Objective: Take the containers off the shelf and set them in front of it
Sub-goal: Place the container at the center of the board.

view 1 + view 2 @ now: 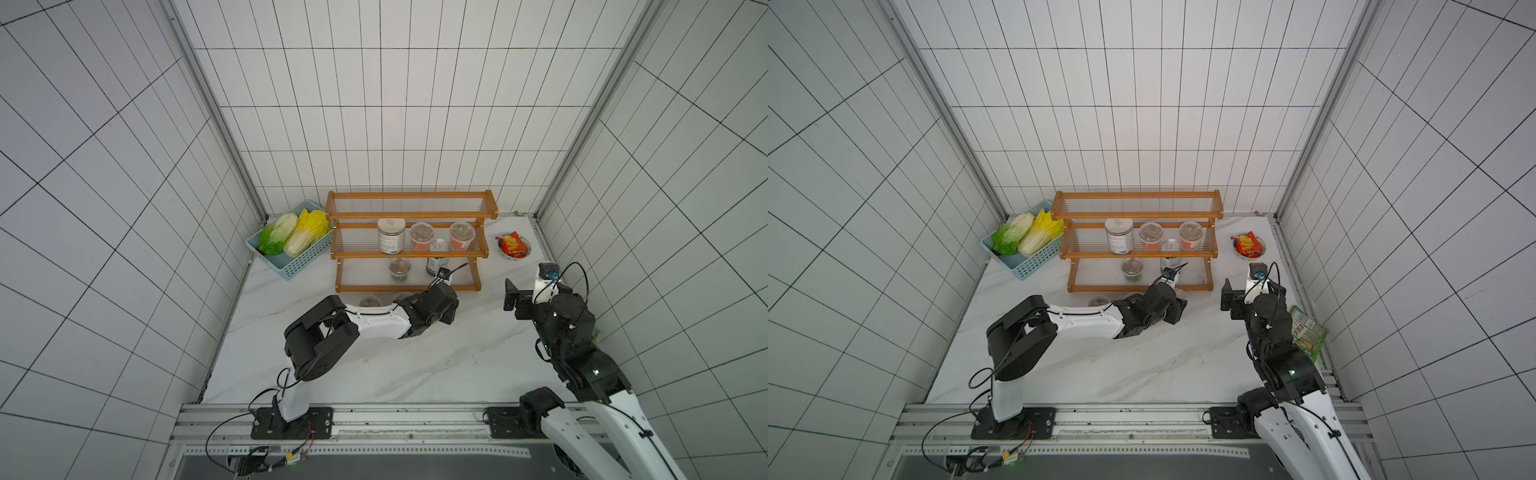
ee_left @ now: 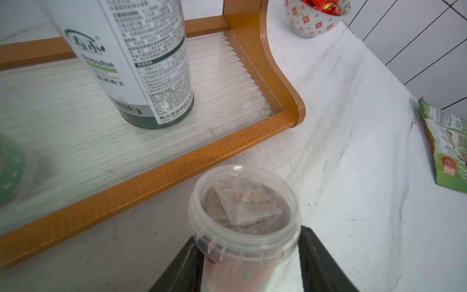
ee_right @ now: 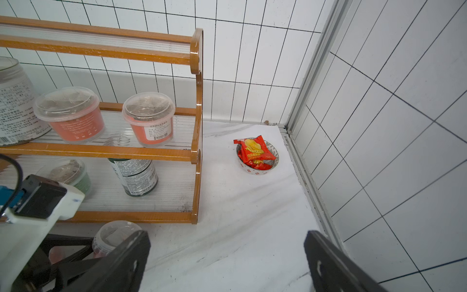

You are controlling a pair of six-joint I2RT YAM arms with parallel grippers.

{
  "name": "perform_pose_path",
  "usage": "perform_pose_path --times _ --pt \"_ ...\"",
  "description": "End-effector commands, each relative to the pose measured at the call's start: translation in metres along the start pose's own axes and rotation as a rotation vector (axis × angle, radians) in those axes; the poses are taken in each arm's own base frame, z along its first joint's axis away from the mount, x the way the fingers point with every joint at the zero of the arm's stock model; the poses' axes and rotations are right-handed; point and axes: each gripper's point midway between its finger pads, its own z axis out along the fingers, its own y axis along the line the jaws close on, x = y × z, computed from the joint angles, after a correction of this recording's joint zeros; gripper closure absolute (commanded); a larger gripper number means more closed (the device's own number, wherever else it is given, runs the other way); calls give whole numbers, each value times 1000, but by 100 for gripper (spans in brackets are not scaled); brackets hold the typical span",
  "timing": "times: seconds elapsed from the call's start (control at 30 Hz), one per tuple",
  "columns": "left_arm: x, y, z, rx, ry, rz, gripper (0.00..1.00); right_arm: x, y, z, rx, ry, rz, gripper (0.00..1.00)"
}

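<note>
Containers [image 1: 391, 236], five, stand on the shelf [image 1: 411, 215] in both top views; two cups [image 1: 370, 300] sit on the table [image 1: 415, 365] before it. What those views hide we see in the left wrist view: the left pincer [image 2: 249, 255] opening around a clear lidded cup [image 2: 243, 215] just before the bottom rail [image 2: 151, 177]. The right pincer [image 3: 227, 252] gapes wide.

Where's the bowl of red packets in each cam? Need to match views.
Top view: bowl on the table, right of the shelf.
Top view: same spot.
Left wrist: past the shelf's end post, cut by the frame edge.
Right wrist: on the table beyond that end post.
Shared landmark: the shelf's end post.
</note>
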Motion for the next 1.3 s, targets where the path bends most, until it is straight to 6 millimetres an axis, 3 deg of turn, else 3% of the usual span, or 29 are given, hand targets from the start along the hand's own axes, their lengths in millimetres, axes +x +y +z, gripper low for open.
perform_pose_path --times 0.0,0.47,0.9,1.27 --pt "11 3 9 13 14 9 43 2 0 4 2 -5 -4 1" --pt "17 6 -1 17 27 29 37 0 2 3 -15 -14 0 1" --pt "8 13 -6 -35 185 3 23 0 9 5 -49 -6 18 1" --pt "19 12 11 -55 372 -13 21 -1 9 2 -61 -15 60 1"
